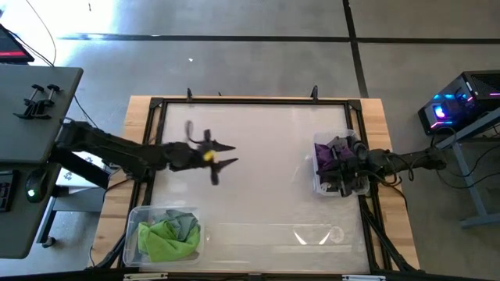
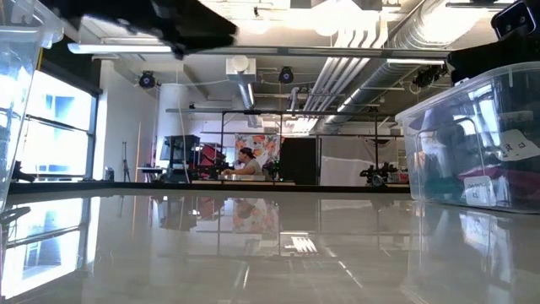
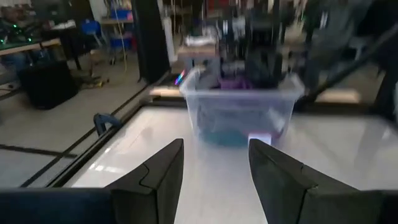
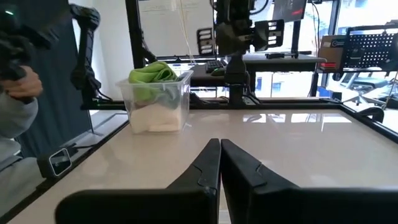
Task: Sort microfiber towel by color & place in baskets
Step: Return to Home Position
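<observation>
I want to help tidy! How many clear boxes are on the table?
2. One clear box, with green cloths, sits at the high view's lower left; the other box, with purple cloths, at the table's right edge.

Left pincer [image 1: 233, 154]: outline smeared by motion blur in the high view. Right arm [image 1: 391, 161] overhangs the purple-towel bin [image 1: 316, 184] at the counter's [image 1: 266, 195] right edge, concealing much of its contents. Lime-towel bin [image 2: 15, 93]: cut off by the low view's edge.

Robotics lab, open industrial hall. Exposed ducts [image 2: 367, 63] overhead beyond the table [image 1: 266, 156]; bare concrete floor [image 1: 234, 70] around it; lit computer [image 1: 457, 105] beside it; person [image 2: 246, 160] at a desk far behind it.
</observation>
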